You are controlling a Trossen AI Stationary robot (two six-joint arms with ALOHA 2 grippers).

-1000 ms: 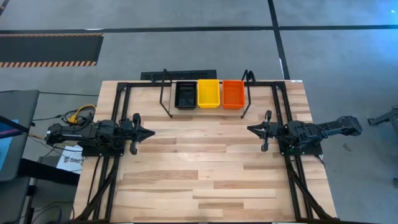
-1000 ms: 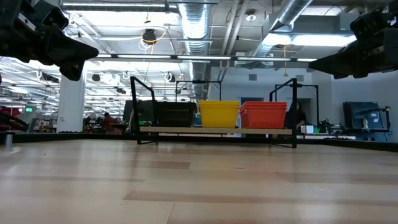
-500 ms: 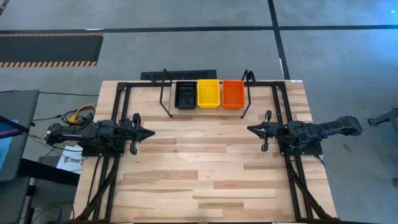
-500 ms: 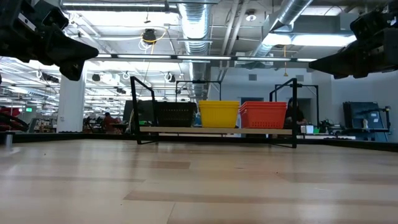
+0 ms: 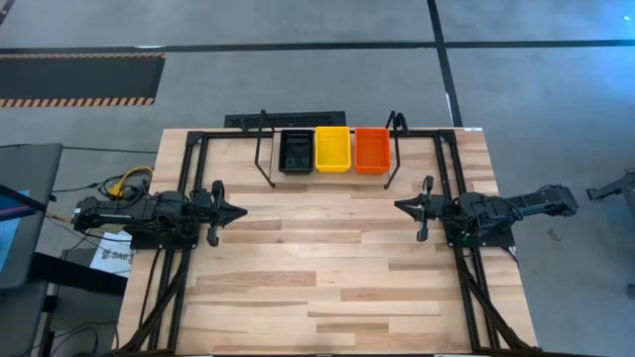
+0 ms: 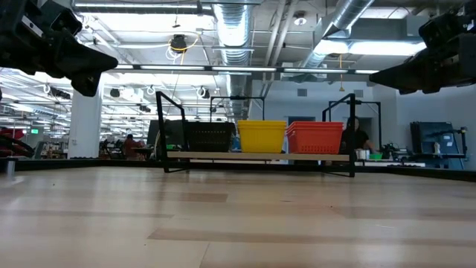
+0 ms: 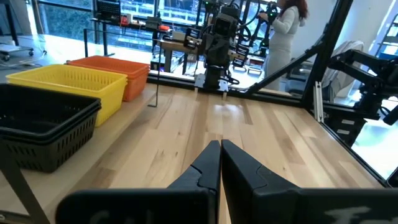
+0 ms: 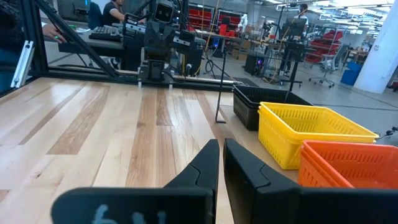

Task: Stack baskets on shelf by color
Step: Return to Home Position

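Note:
Three basket stacks stand side by side on the black wire shelf (image 5: 266,159) at the table's far edge: black (image 5: 296,152), yellow (image 5: 332,149) and red (image 5: 372,150). In the low view they rest on the shelf's deck: black (image 6: 204,137), yellow (image 6: 261,136), red (image 6: 314,137). My left gripper (image 5: 241,211) is shut and empty above the table's left side, pointing right. My right gripper (image 5: 399,206) is slightly open and empty above the right side, pointing left. Both hang well clear of the table (image 6: 238,216).
Black arm-mount frames run along the table's left (image 5: 184,178) and right (image 5: 451,169) sides. A black strip (image 5: 283,120) lies behind the shelf. A person (image 7: 287,25) stands beyond the table in the left wrist view. Bare wood lies between the arms.

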